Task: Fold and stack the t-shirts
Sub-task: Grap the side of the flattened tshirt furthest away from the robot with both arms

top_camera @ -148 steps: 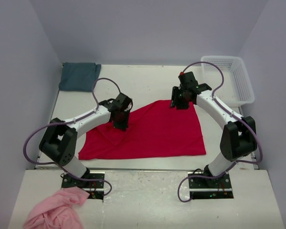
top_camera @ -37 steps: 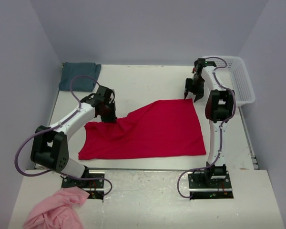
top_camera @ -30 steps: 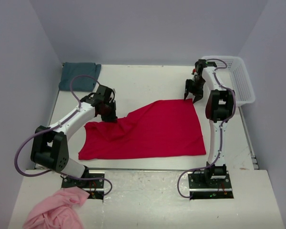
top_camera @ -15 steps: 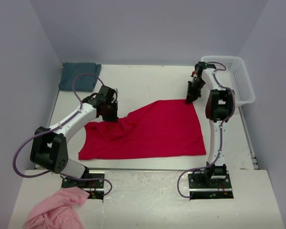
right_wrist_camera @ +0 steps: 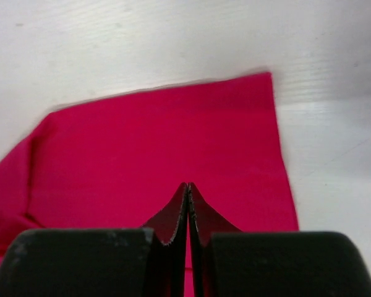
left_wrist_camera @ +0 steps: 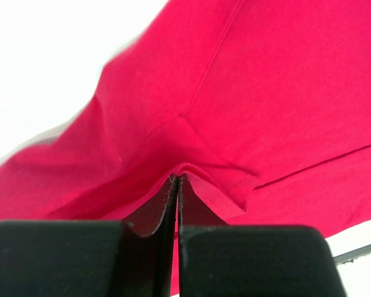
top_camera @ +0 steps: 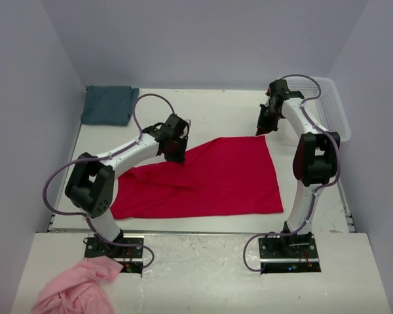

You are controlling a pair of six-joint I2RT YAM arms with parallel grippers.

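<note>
Mostly flat, the red t-shirt (top_camera: 216,180) lies on the white table (top_camera: 209,111) between the two arms, nearer the front edge than the back. Its long axis runs left to right across the table. The near edge is straight and roughly parallel to the table's front, and the right edge is straight too, slanting slightly inward toward the back. The far edge climbs from the left end up to the far right corner, so the cloth is deepest on the right. The left end is rumpled, with creases running toward the middle. Which end carries the neck cannot be made out.

The left gripper (top_camera: 177,156) sits at the far edge of the shirt, left of centre. In the left wrist view its jaws are pressed together on a small raised ridge of red fabric, with a stitched seam (left_wrist_camera: 210,62) running away across the cloth beyond them.

The right gripper (top_camera: 262,129) is at the shirt's far right corner. In the right wrist view its jaws are also closed tight, empty above the red fabric near that corner, with bare table beyond.

A folded teal t-shirt (top_camera: 108,104) rests at the far left corner of the table, well apart from the red one. A white plastic basket (top_camera: 333,111) stands at the far right. A crumpled pink cloth (top_camera: 75,288) lies on the near ledge by the left arm's base.
</note>
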